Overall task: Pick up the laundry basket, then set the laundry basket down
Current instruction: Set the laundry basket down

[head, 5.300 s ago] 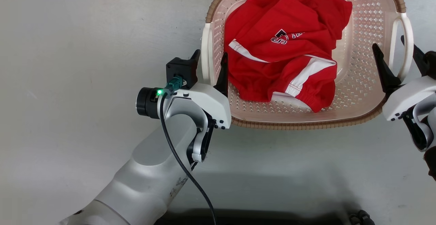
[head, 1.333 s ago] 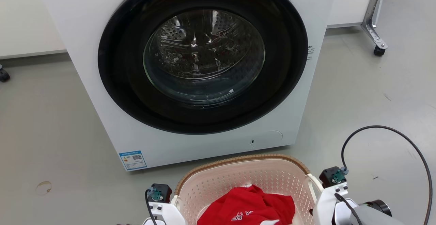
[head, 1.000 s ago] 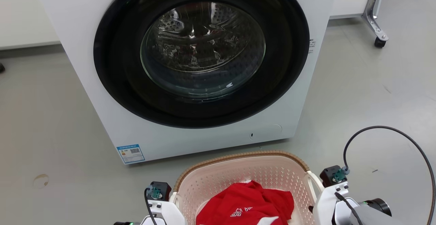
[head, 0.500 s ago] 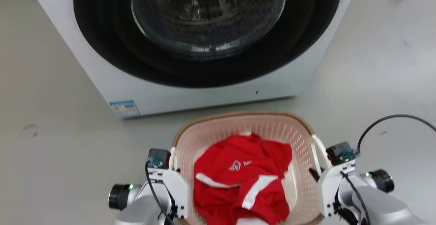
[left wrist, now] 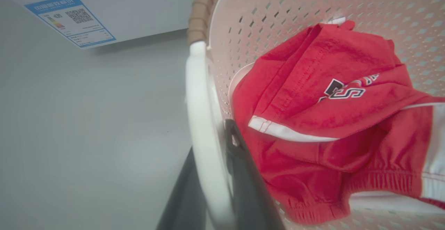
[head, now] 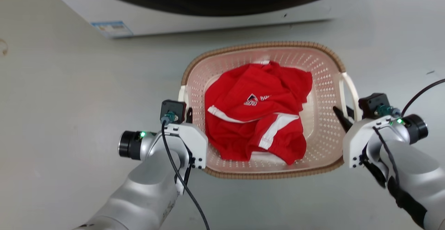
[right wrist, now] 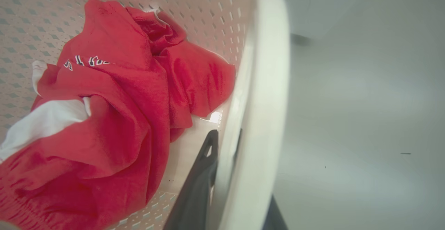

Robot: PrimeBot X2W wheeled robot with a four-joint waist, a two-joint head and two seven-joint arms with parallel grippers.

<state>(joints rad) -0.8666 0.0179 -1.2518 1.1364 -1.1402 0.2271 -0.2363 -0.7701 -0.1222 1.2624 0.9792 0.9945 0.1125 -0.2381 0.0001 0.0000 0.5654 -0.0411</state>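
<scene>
I have the basket (head: pixel 264 44) upright between my two claws. It's pale pink-beige plastic, a rounded rectangle with walls perforated all over and a brown woven-look rim. Its white left handle (left wrist: pixel 201 118) is pinched between the fingers of the left claw (head: pixel 183 111), and the right handle (right wrist: pixel 264 94) is pinched the same way in the right claw (head: pixel 345 113). A red garment (head: pixel 257 118) lies crumpled inside, nearer the left claw. I can't tell whether the base touches the floor (head: pixel 69 84).

washing machine (head: pixel 215 23) just beyond laundry basket (head: pixel 264 45) (narrow gap), open floor (head: pixel 69 101) either side
</scene>
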